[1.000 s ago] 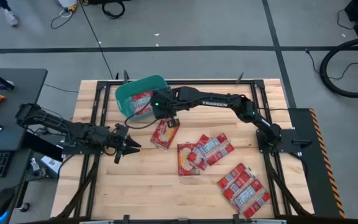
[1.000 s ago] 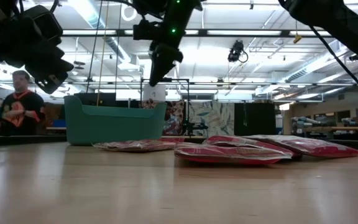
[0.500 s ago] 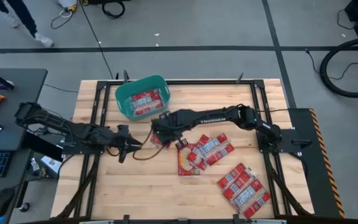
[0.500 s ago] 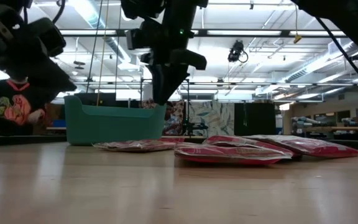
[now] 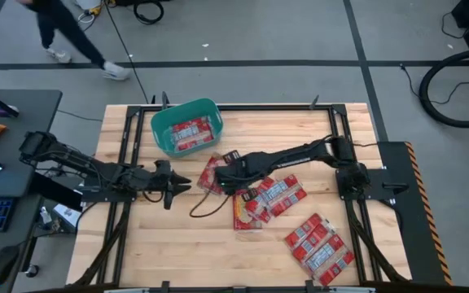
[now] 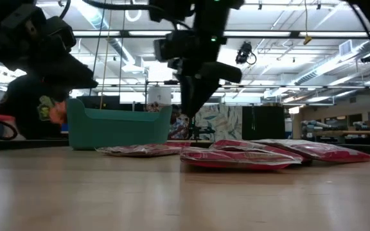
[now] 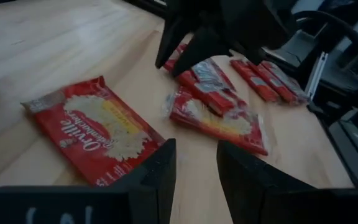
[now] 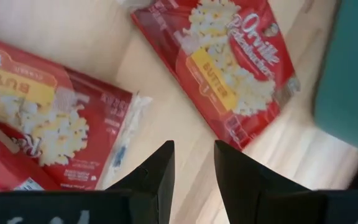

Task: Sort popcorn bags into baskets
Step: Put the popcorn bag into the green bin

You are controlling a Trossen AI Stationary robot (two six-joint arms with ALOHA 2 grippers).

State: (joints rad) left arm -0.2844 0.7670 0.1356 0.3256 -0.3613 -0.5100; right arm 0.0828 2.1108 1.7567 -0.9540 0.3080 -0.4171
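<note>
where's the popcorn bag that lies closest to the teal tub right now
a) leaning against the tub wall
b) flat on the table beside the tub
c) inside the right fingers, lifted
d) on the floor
b, the popcorn bag lies flat on the wood near the teal tub, and the right gripper hangs above it, open and holding nothing.

Teal basket [image 5: 164, 130], red popcorn bags [image 5: 275, 194] with white and yellow print, pale wood table [image 5: 177, 244]
</note>
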